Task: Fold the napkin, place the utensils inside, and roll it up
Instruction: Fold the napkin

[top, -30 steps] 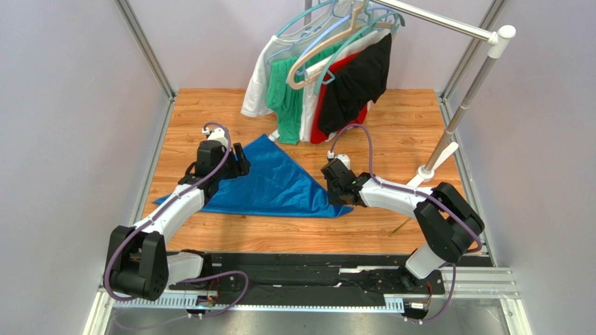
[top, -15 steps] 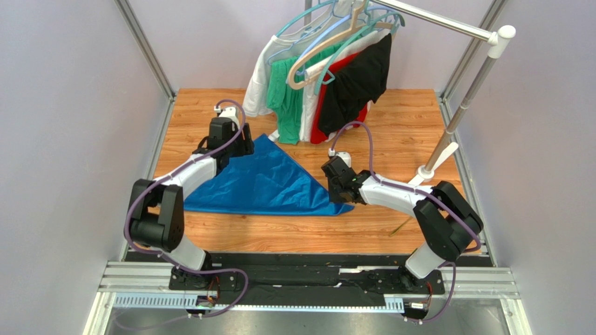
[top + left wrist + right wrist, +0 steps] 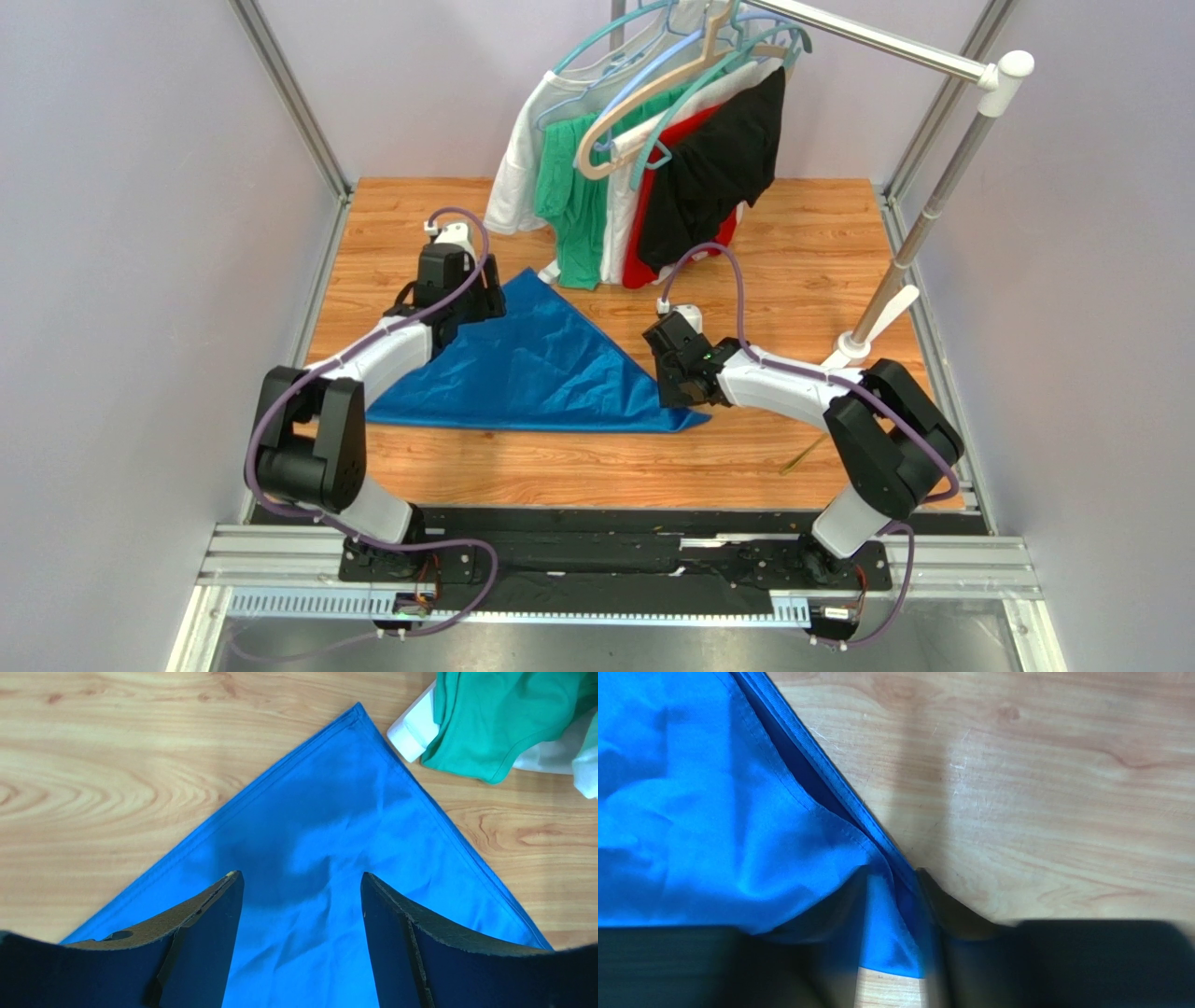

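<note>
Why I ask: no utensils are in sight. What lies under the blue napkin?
The napkin lies folded in a triangle on the wooden table. No bulge shows, but anything flat beneath its layers is hidden.

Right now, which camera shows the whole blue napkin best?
The top camera: only there nearly the whole napkin shows, a triangle on the table. The left wrist camera shows just one corner; the right wrist camera shows only the right corner at the fingers of the right gripper and a broad part left of them.

no legible text, label, brand, number or sign on anything in any view
</note>
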